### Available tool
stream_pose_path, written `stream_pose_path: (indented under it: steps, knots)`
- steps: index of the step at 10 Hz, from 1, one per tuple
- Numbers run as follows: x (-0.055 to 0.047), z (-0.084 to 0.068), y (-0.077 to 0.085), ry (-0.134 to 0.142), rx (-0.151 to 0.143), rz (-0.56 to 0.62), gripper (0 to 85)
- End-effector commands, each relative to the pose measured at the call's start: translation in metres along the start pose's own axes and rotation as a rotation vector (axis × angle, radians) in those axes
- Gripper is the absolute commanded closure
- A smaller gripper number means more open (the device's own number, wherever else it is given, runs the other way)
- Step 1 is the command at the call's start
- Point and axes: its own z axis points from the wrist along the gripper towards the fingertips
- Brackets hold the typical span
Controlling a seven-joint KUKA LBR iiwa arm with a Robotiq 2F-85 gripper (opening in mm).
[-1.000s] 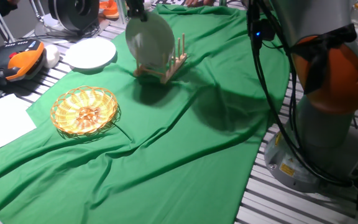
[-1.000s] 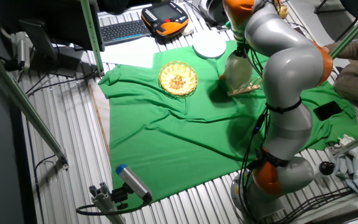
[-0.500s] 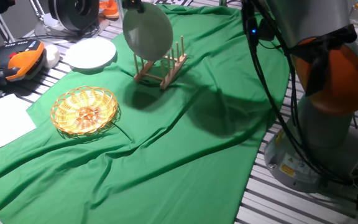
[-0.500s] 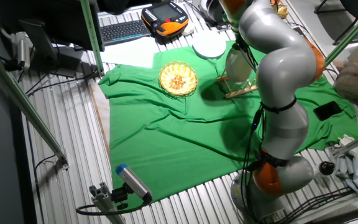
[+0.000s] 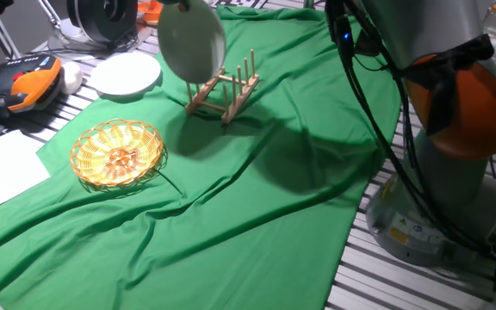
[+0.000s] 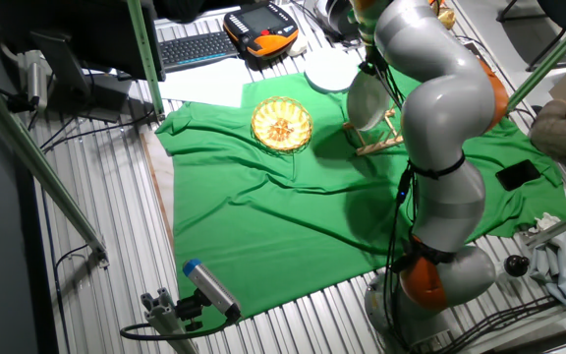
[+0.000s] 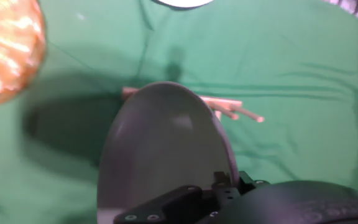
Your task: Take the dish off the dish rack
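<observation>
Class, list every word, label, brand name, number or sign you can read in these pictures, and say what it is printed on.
None can be read.
Sticker on the robot's base: print too small to read.
Orange pendant: markings too blurred.
Keyboard: key legends too small.
The dish, dish rack, wicker basket and green cloth show no text.

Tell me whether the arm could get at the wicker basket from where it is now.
Probably yes for position: the wicker basket lies open on the green cloth with nothing above it. But the gripper is shut on the dish, so it cannot grasp until that is set down.
</observation>
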Motion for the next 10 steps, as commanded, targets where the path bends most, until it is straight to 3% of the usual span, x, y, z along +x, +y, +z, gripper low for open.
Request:
stream_pose_path:
  steps: [1, 3, 4, 5, 6, 7, 9, 10]
  knots:
    - [0.000, -0.003, 0.009, -0.011, -0.007, 0.020, 85.0]
    - [0.004, 0.001, 0.040, -0.060, -0.031, 0.091, 85.0]
    - [0.005, 0.005, 0.052, -0.068, -0.042, 0.130, 85.0]
    - [0.006, 0.008, 0.059, -0.073, -0.074, 0.167, 85.0]
    - [0.006, 0.010, 0.062, -0.081, -0.072, 0.177, 85.0]
    - [0.006, 0.011, 0.061, -0.067, -0.104, 0.183, 85.0]
    - [0.007, 0.011, 0.058, -0.045, -0.092, 0.147, 85.0]
    - [0.007, 0.011, 0.058, -0.039, -0.106, 0.137, 85.0]
